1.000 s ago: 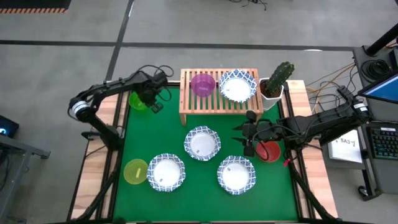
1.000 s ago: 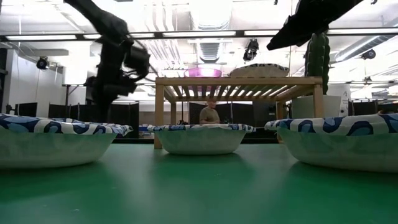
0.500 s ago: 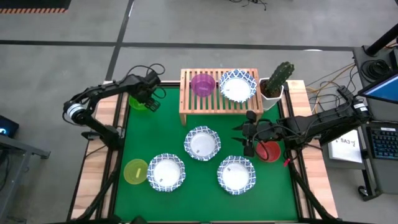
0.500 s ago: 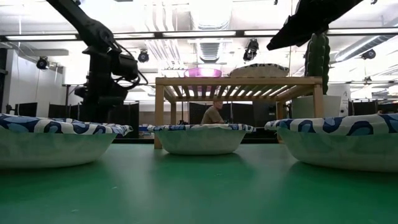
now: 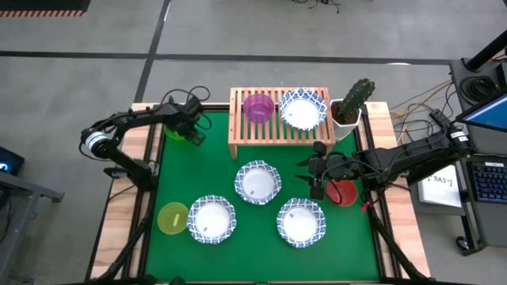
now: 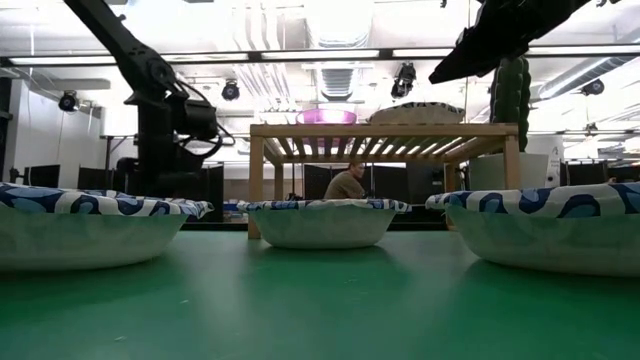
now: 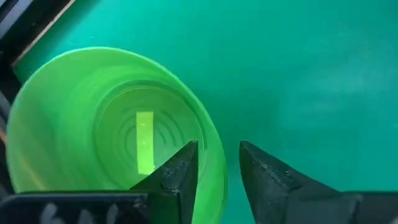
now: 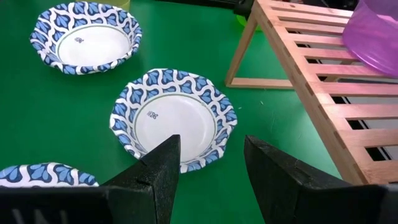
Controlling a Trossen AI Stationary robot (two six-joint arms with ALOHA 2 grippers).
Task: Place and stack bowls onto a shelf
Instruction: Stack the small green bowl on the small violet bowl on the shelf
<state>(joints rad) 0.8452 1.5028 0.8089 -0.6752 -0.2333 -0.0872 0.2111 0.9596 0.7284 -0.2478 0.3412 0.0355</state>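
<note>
While your left gripper [image 7: 217, 171] straddles the small green plastic bowl's [image 7: 93, 118] rim beside the light-wood slatted shelf [image 5: 273, 127], jaws narrowly open and holding nothing, pinch squarely before lifting; your right gripper [image 8: 211, 168] waits partly open.

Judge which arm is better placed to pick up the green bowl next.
Left. The left gripper has its open jaws straddling the green bowl rim, beside the shelf. The right gripper hangs open across the mat near the red bowl.
</note>
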